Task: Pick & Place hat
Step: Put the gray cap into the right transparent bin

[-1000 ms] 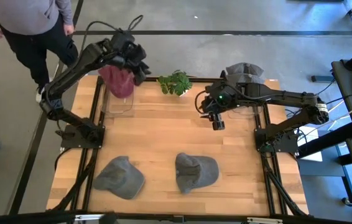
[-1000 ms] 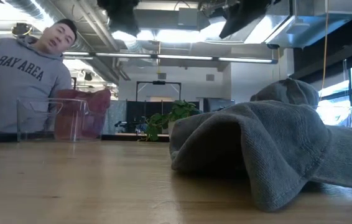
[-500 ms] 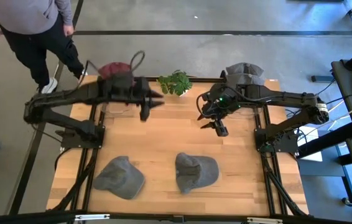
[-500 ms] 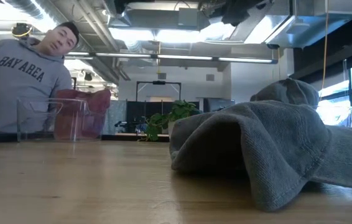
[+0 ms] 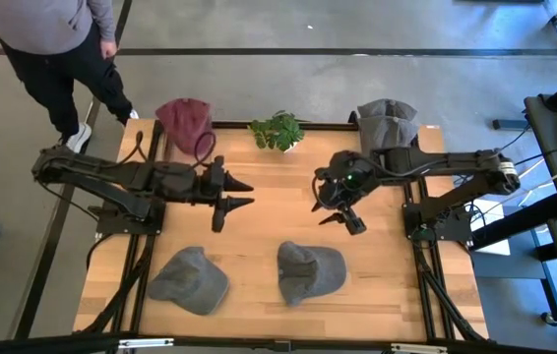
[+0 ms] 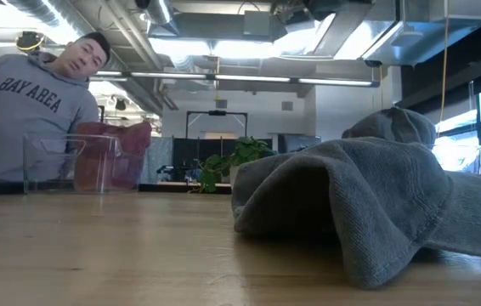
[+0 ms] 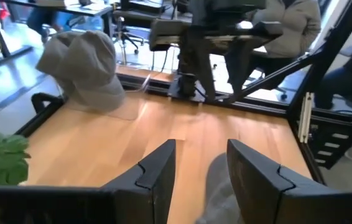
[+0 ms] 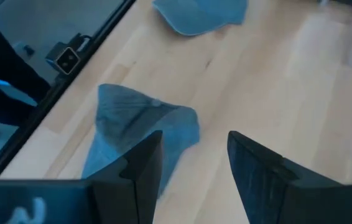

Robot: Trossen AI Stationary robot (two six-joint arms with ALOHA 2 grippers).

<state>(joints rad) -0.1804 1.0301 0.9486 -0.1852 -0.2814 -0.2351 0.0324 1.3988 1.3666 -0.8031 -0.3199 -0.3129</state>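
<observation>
High view, from directly overhead: a pale wooden tabletop (image 5: 259,236) fills the centre of the frame, with two soft grey fabric caps lying on its lower part, one at lower left (image 5: 192,281) and one at lower centre (image 5: 310,270). A maroon fabric hat (image 5: 186,125) sits in a clear plastic bin at the upper left edge; a grey fabric hat (image 5: 388,120) sits in a second clear bin at the upper right edge. A small green leafy plant (image 5: 278,130) stands between the bins.

Both arms reach inward over bare wood. The left tool (image 5: 236,192) hangs at centre left, fingers spread and empty. The right tool (image 5: 342,215) hangs at centre right, just above the lower-centre cap in the frame, fingers likewise apart and holding nothing.

Risks from here, as a judgement: both tools point toward the middle and could collide if they go for the same cap. Limp cloth may fold or slide under closing fingers, giving a pinch on a thin edge that slips in transit. A person (image 5: 47,34) stands at the upper left corner, near the left arm's sweep.
</observation>
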